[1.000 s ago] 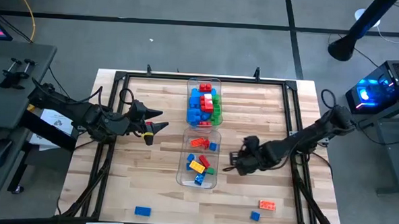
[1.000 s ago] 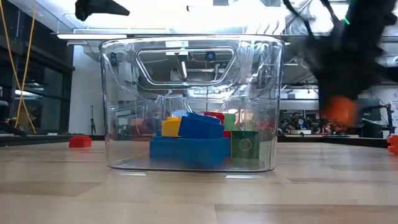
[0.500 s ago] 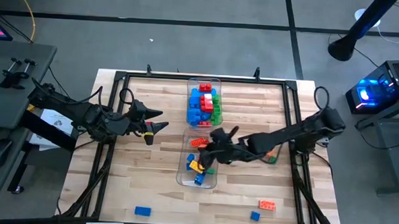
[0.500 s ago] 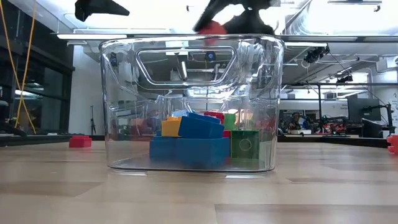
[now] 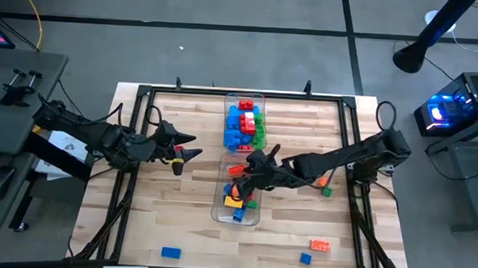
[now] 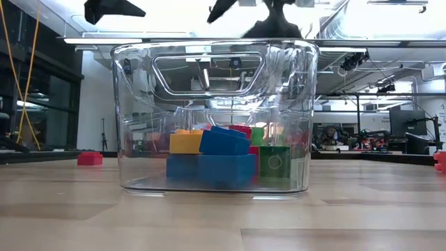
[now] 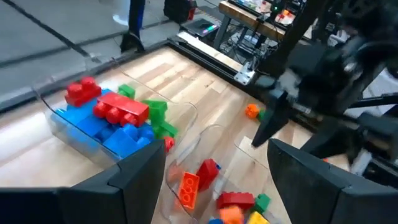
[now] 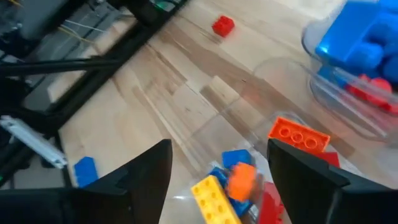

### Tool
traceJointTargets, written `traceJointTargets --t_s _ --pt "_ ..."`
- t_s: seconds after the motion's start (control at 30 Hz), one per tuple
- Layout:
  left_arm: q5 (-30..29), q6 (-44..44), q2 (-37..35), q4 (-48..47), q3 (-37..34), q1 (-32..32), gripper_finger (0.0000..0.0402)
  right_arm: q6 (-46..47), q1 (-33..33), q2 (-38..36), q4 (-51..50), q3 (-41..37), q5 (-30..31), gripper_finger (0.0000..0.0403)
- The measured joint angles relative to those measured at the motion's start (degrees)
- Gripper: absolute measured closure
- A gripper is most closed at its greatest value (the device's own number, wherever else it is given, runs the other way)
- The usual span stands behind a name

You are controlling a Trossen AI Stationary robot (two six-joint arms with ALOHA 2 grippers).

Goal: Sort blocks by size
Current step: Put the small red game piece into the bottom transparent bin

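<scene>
Two clear bins stand mid-table. The far bin (image 5: 243, 122) holds larger red, blue and green blocks. The near bin (image 5: 238, 200) holds smaller blocks in yellow, blue, red, green and orange (image 6: 209, 157). My right gripper (image 5: 245, 181) hangs open above the near bin and shows at the top of the low view (image 6: 240, 12). Under it a blurred small orange block (image 8: 239, 176) shows among the bin's blocks, clear of the fingers. My left gripper (image 5: 191, 146) waits open and empty, left of the bins, above the table.
Loose blocks lie on the table: a blue one (image 5: 170, 252) near the front left, a blue one (image 5: 305, 258) and an orange one (image 5: 320, 246) at the front right, a green and orange pair (image 5: 325, 189) right of the near bin, and a small red one (image 6: 89, 159).
My right gripper has carried a small orange-red block up and toward the table's left, from the right of the near bin to above it. The block has left the fingers and gone down into the near bin, where the yellow block has shifted a little.
</scene>
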Motion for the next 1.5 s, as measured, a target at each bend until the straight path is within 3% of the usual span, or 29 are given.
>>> traceJointTargets --t_s 0.07,0.13,0.2,0.27,0.4,0.67,0.87,1.03,1.23,1.5 --pt "5.5 -2.2 0.0 -3.9 1.0 3.3 0.0135 -1.2 0.2 -1.2 -0.6 0.8 0.0 0.0145" --pt "14.1 -2.8 1.6 -13.1 4.1 9.6 0.0135 -1.6 0.4 -2.2 -2.2 1.3 0.1 0.0144" --pt "19.0 -0.5 4.0 -24.1 7.3 16.1 0.0135 -1.7 0.5 -2.7 -3.3 1.8 0.7 0.0144" --pt "21.1 5.4 6.8 -32.9 9.6 21.8 0.0135 -1.7 0.5 -3.0 -3.9 1.8 1.5 0.0144" --pt "27.4 21.2 11.8 -41.6 8.6 30.8 0.0135 -0.6 0.6 -3.0 -4.2 1.4 1.5 0.0144" --pt "30.7 40.8 20.8 -36.3 0.1 36.8 0.0135 3.4 1.8 -3.0 -4.4 0.8 1.4 0.0144" --pt "40.2 47.9 26.3 -32.3 -4.7 38.8 0.0135 6.3 2.8 -3.0 -4.4 0.8 1.4 0.0144" --pt "39.4 50.7 27.3 -27.2 -8.0 38.7 0.0135 8.0 3.1 -3.0 -4.4 0.8 1.5 0.0144" --pt "33.5 54.0 26.3 -21.2 -9.9 38.7 0.0135 8.4 3.2 -3.0 -4.4 0.8 1.9 0.0144" --pt "35.1 57.2 29.1 -21.0 -10.4 38.8 0.0135 8.3 3.2 -3.0 -4.4 0.8 2.0 0.0144"
